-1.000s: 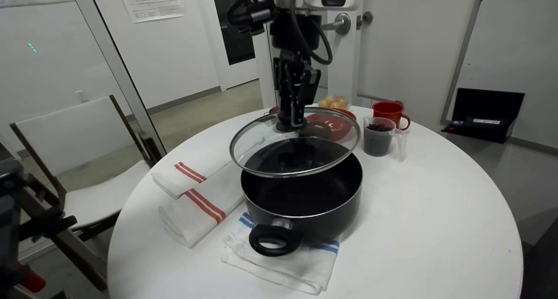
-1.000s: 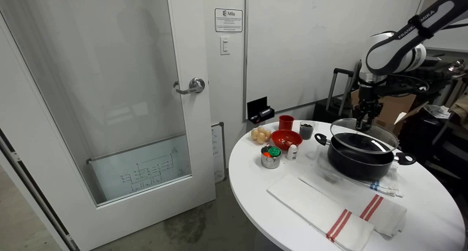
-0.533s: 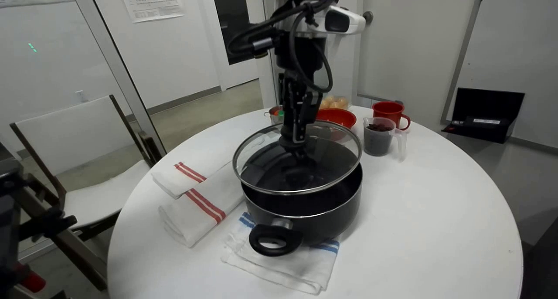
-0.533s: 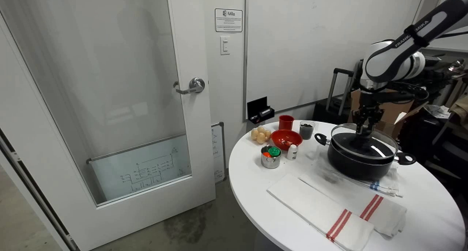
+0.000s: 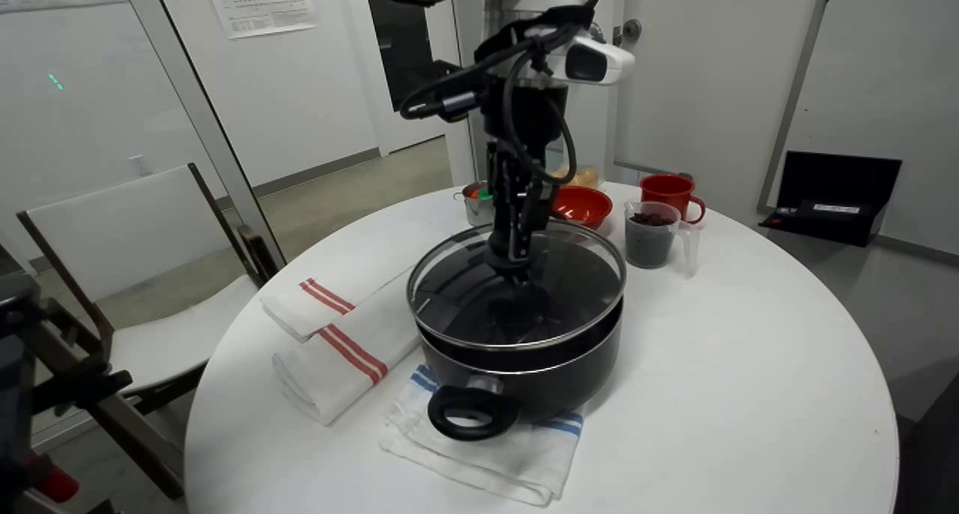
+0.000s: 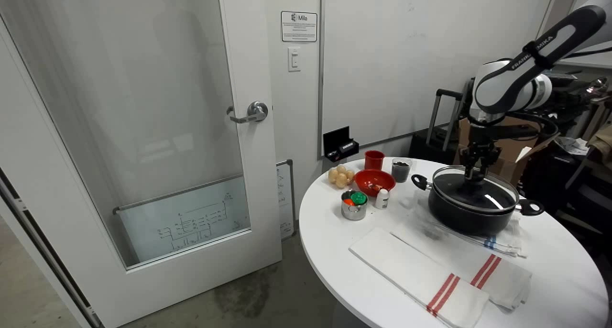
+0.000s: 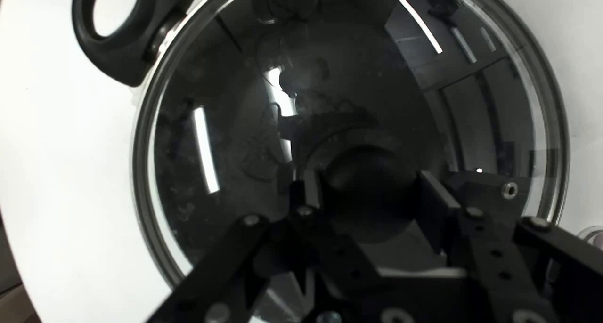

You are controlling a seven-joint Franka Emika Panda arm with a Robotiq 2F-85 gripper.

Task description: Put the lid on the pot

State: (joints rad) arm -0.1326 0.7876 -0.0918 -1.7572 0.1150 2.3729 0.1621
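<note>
The clear glass lid (image 5: 581, 289) with a metal rim hangs level over the black pot (image 5: 547, 390). Both also show in an exterior view, the lid (image 6: 495, 194) over the pot (image 6: 466, 218). A thin dark gap shows between the lid's rim and the pot's front rim, and the lid sits slightly toward the back. My gripper (image 5: 512, 258) is shut on the lid's dark knob (image 7: 365, 172). In the wrist view the gripper fingers (image 7: 370, 196) press the knob from both sides. The lid (image 7: 348, 54) covers most of the pot there; one black pot handle (image 7: 132, 40) sticks out.
The pot stands on a white blue-striped towel (image 5: 502, 458). Red-striped towels (image 5: 337, 364) lie beside it. A measuring cup (image 5: 648, 240), red mug (image 5: 667, 192), red bowl (image 6: 375, 180), steel cup (image 6: 354, 211) and white bottle (image 6: 382, 200) stand on the round table (image 5: 749, 394).
My gripper has come down with the lid, from well above the pot to just over its rim. The lid has also shifted slightly away from the red-striped towels. The pot has not moved.
</note>
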